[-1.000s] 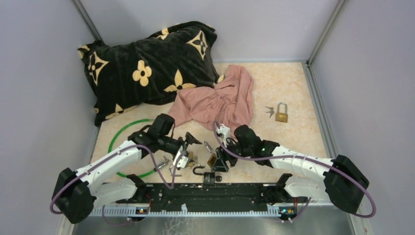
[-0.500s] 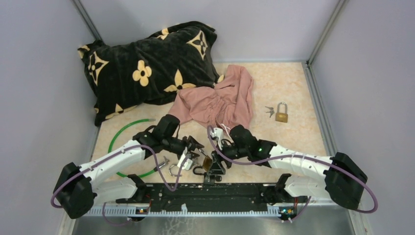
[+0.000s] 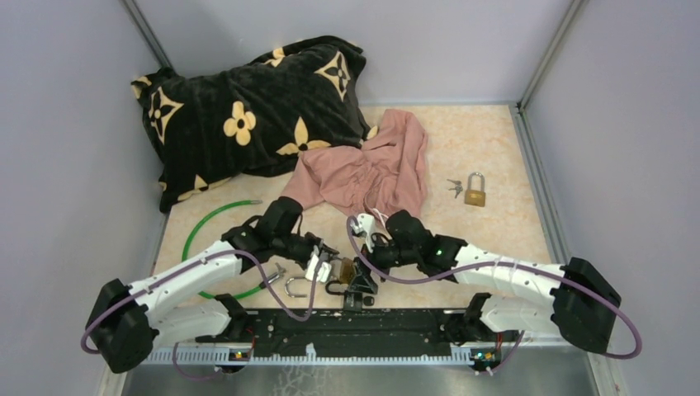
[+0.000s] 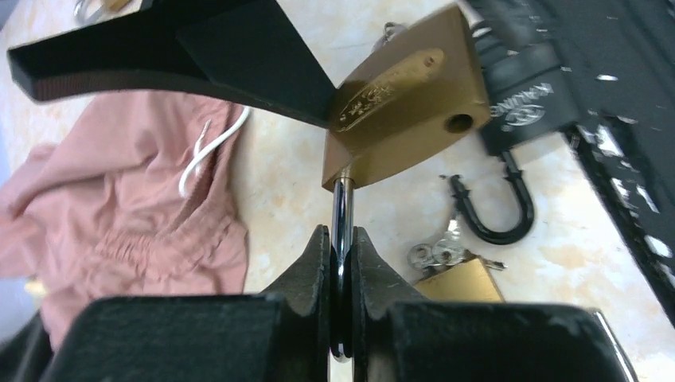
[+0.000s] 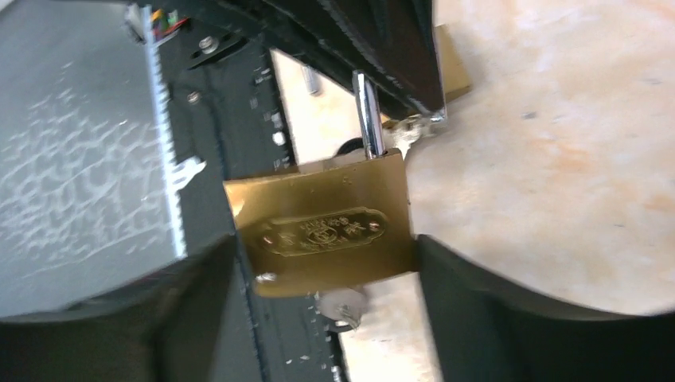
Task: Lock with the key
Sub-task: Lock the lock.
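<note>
Both arms lie low over the desk [image 3: 495,140], elbows out and forearms angled inward, so their wrists meet just off the middle of the near edge. The left end effector [image 4: 341,239] has its fingers [image 4: 306,267] pressed together on the steel shackle [image 4: 341,211] of a brass padlock [image 5: 322,231], pinching the bar just below the body. The right end effector [image 5: 326,255] comes in from the opposite side, its fingers spread wide and opening away from the two flanks of the brass body. The padlock hangs between them above the desk surface, its embossed plate facing the right wrist camera.

From the overhead camera the padlock is mostly covered by the two end effectors. A blurred silvery piece [image 5: 338,306] shows under the body; whether it is a key seated in the lock is unclear. The far end of the shackle is hidden between the left fingers.

A black padlock [image 4: 517,87] lies open by the near edge, and just beside it a second brass lock [image 4: 458,278] with keys, partly cut off by the left fingers. Another brass padlock [image 3: 475,191] sits with small keys [image 3: 454,188] toward the right edge. A pink cloth [image 3: 371,169], a flowered black pillow [image 3: 248,107] and a green hoop [image 3: 206,227] occupy the far and left parts.
</note>
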`<action>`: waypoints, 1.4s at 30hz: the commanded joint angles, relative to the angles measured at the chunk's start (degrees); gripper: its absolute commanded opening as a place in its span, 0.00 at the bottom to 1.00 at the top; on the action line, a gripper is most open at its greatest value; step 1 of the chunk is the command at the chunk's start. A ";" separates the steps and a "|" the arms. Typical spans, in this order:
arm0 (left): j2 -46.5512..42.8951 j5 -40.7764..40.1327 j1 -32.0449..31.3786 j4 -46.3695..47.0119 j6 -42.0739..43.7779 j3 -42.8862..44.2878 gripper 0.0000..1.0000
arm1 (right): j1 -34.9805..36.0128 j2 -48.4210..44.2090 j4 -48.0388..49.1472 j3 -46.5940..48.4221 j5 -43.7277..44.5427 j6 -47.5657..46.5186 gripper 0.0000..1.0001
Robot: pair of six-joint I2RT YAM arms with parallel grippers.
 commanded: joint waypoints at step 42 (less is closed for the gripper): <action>-21.42 14.84 11.11 32.91 -77.06 -4.27 0.00 | -7.57 -3.22 38.05 0.03 -13.39 9.36 0.68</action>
